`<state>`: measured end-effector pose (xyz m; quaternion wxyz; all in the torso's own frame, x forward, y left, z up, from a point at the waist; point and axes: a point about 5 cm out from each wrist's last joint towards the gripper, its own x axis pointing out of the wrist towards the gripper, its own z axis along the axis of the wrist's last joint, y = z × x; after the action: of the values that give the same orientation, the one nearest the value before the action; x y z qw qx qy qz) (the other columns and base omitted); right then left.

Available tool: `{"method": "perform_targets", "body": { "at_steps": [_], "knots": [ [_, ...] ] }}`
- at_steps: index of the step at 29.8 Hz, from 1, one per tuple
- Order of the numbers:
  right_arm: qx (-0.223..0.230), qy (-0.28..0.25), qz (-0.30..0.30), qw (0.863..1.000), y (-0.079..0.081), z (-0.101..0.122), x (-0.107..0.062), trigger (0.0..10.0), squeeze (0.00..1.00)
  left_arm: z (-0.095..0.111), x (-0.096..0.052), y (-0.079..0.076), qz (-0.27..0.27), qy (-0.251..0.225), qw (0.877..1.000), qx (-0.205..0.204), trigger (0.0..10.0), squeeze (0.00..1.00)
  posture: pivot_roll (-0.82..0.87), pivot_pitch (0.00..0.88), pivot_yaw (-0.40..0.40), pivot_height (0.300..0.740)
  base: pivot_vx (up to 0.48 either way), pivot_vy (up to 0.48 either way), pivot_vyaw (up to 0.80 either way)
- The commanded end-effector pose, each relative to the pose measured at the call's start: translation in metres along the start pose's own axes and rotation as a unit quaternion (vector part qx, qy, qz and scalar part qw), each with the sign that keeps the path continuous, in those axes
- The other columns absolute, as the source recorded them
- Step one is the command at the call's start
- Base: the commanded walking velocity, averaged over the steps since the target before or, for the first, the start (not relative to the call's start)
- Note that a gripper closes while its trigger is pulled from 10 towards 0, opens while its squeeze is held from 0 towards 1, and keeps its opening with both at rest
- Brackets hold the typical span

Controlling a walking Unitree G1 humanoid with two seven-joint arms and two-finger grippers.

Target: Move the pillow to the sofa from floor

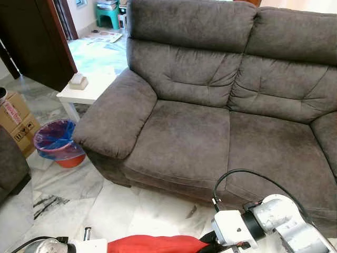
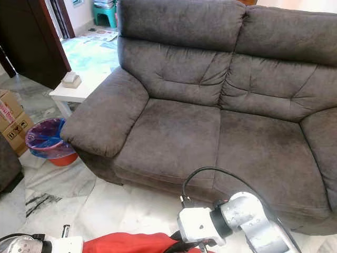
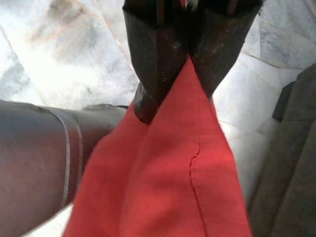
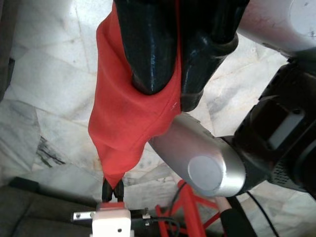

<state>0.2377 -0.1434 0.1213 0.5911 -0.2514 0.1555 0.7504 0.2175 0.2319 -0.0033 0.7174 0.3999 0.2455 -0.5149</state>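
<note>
At the bottom of the frame the red pillow is held stretched between the left gripper and right gripper, both clamped on its ends, below the sofa.

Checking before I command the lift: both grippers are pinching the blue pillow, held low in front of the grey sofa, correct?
Not quite: the pillow is red, not blue, as the left eye view shows. The rest holds. The left gripper and the right gripper are both shut on its fabric, and it hangs low in front of the grey sofa, above the marble floor.
</note>
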Motion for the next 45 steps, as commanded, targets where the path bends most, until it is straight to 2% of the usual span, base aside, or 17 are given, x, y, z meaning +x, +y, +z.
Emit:
{"method": "perform_targets", "body": {
  "at_steps": [1,9,12,14,15,16,17,18,19,22,24,25,29,32,34,36,45],
  "knots": [
    [-0.018,-0.010,-0.021,1.000,-0.004,0.003,0.000,10.0,0.00,0.007,0.000,0.008,0.023,-0.022,0.999,-0.017,0.0,0.00,0.16,0.140,-0.026,0.740,0.000,0.000,0.00],
    [0.011,0.014,-0.123,0.992,-0.016,-0.021,0.002,10.0,0.00,0.037,0.000,0.047,0.148,-0.103,0.981,-0.065,0.0,0.00,0.16,0.139,-0.023,0.740,0.000,0.000,0.00],
    [0.044,0.038,-0.251,0.966,-0.032,-0.044,0.000,10.0,0.00,0.063,0.000,0.071,0.248,-0.171,0.948,-0.104,0.0,0.00,0.16,0.140,-0.023,0.740,0.000,0.000,0.00],
    [0.054,0.041,-0.276,0.959,-0.035,-0.047,-0.001,10.0,0.00,0.067,-0.001,0.075,0.262,-0.180,0.942,-0.110,0.0,0.00,0.16,0.140,-0.023,0.740,0.000,0.000,0.00],
    [0.071,0.049,-0.326,0.942,-0.042,-0.053,-0.003,10.0,0.00,0.071,-0.004,0.087,0.316,-0.188,0.919,-0.142,0.0,0.00,0.16,0.137,-0.021,0.740,0.000,0.000,0.00],
    [0.090,0.048,-0.368,0.924,-0.046,-0.058,-0.005,10.0,0.00,0.073,-0.008,0.096,0.361,-0.194,0.896,-0.173,3.7,0.00,0.16,0.137,-0.021,0.740,0.000,0.000,0.00],
    [0.113,0.037,-0.402,0.908,-0.050,-0.061,-0.005,10.0,0.00,0.074,-0.012,0.104,0.399,-0.195,0.873,-0.201,10.0,0.00,0.16,0.138,-0.021,0.740,0.000,0.000,0.00],
    [0.113,0.037,-0.402,0.908,-0.050,-0.061,-0.005,10.0,0.00,0.074,-0.012,0.104,0.399,-0.195,0.873,-0.201,10.0,0.00,0.16,0.138,-0.021,0.740,0.000,0.000,0.00],
    [0.147,0.010,-0.444,0.884,-0.053,-0.063,-0.004,10.0,0.00,0.074,-0.017,0.114,0.439,-0.196,0.844,-0.238,10.0,0.00,0.17,0.138,-0.019,0.740,0.000,0.000,0.00],
    [0.198,-0.044,-0.488,0.849,-0.055,-0.064,-0.001,10.0,0.00,0.073,-0.022,0.122,0.485,-0.202,0.797,-0.296,10.0,0.00,0.17,0.137,-0.017,0.740,0.000,0.000,0.00],
    [0.206,-0.052,-0.502,0.838,-0.056,-0.065,0.000,10.0,0.00,0.073,-0.023,0.123,0.495,-0.204,0.783,-0.317,10.0,0.00,0.16,0.137,-0.015,0.740,0.000,0.000,0.00],
    [0.210,-0.050,-0.561,0.799,-0.060,-0.068,-0.007,10.0,0.00,0.075,-0.021,0.123,0.513,-0.200,0.763,-0.338,10.0,0.00,0.17,0.137,-0.015,0.740,0.000,0.000,0.00],
    [0.263,-0.096,-0.636,0.719,-0.064,-0.069,-0.017,10.0,0.00,0.081,-0.019,0.120,0.545,-0.202,0.723,-0.374,10.0,0.00,0.16,0.136,-0.013,0.740,0.000,0.000,0.00],
    [0.291,-0.133,-0.639,0.699,-0.065,-0.064,-0.011,10.0,0.00,0.084,-0.020,0.120,0.562,-0.189,0.711,-0.379,10.0,0.00,0.16,0.138,-0.015,0.740,0.000,0.000,0.00],
    [0.291,-0.147,-0.624,0.711,-0.064,-0.058,-0.003,10.0,0.00,0.088,-0.020,0.121,0.568,-0.193,0.700,-0.386,10.0,0.00,0.16,0.138,-0.016,0.740,0.000,0.000,0.00],
    [0.281,-0.145,-0.619,0.719,-0.063,-0.054,0.003,10.0,0.00,0.094,-0.020,0.121,0.573,-0.189,0.710,-0.363,10.0,0.00,0.16,0.136,-0.016,0.740,0.000,0.000,0.00],
    [0.308,-0.206,-0.653,0.660,-0.067,-0.041,-0.002,10.0,0.00,0.106,-0.025,0.124,0.596,-0.186,0.722,-0.298,10.0,0.00,0.15,0.126,-0.018,0.740,0.000,0.000,0.00]
  ]
}}
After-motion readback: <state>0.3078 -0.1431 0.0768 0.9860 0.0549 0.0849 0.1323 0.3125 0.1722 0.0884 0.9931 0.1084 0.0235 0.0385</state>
